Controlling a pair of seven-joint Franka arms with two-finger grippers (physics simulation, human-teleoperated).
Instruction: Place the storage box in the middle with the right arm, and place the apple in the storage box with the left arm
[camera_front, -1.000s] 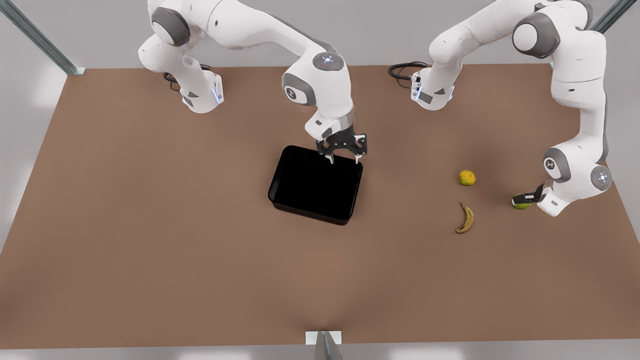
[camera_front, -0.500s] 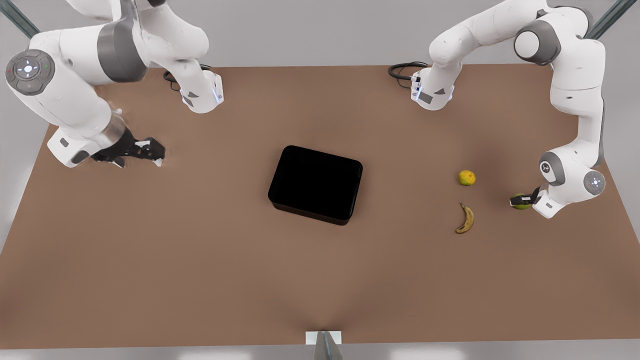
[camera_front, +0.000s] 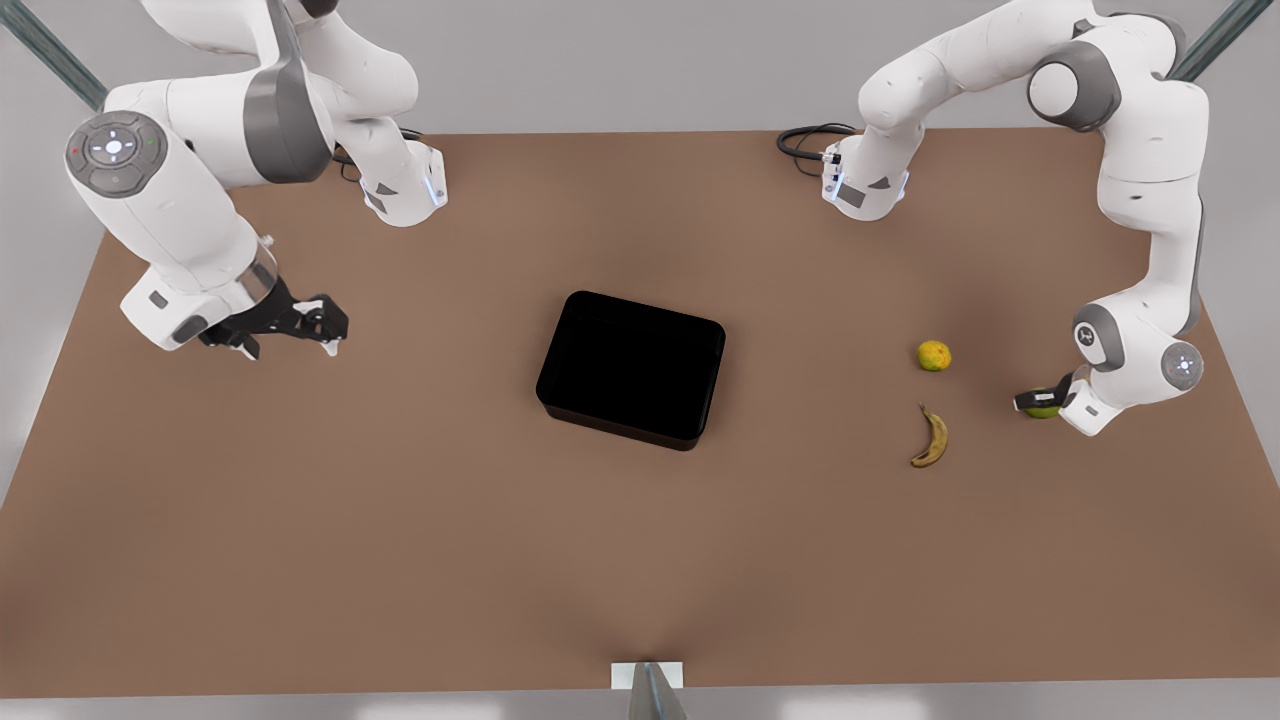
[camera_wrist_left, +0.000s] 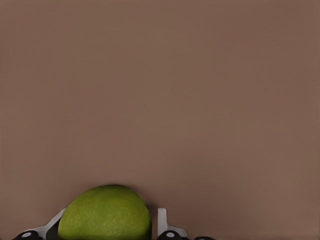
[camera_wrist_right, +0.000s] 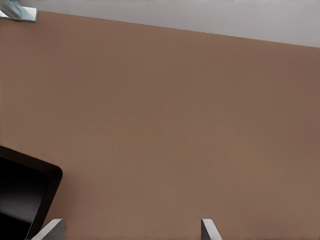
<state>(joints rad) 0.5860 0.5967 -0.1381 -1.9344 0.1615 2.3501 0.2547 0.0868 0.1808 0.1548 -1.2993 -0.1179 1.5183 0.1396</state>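
The glossy black storage box (camera_front: 630, 365) sits at the middle of the brown table, open side up and with nothing in it; one corner of the box (camera_wrist_right: 20, 200) shows in the right wrist view. The green apple (camera_front: 1043, 410) rests on the table at the front view's right. My left gripper (camera_front: 1036, 400) comes in low from the side, and its fingers (camera_wrist_left: 162, 222) hug the apple (camera_wrist_left: 105, 212) on both sides. My right gripper (camera_front: 292, 348) hangs open above the table at the front view's left, well away from the box, and holds nothing (camera_wrist_right: 131, 227).
A yellow-orange round fruit (camera_front: 934, 355) and a spotted banana (camera_front: 931, 437) lie between the box and the apple. The two arm bases (camera_front: 405, 190) (camera_front: 865, 185) stand at the table's far edge, with a black cable (camera_front: 805, 140) beside each of them.
My right gripper has left the box's far rim and swung to the front view's left; the box stayed put. The left arm has settled lower around the apple.
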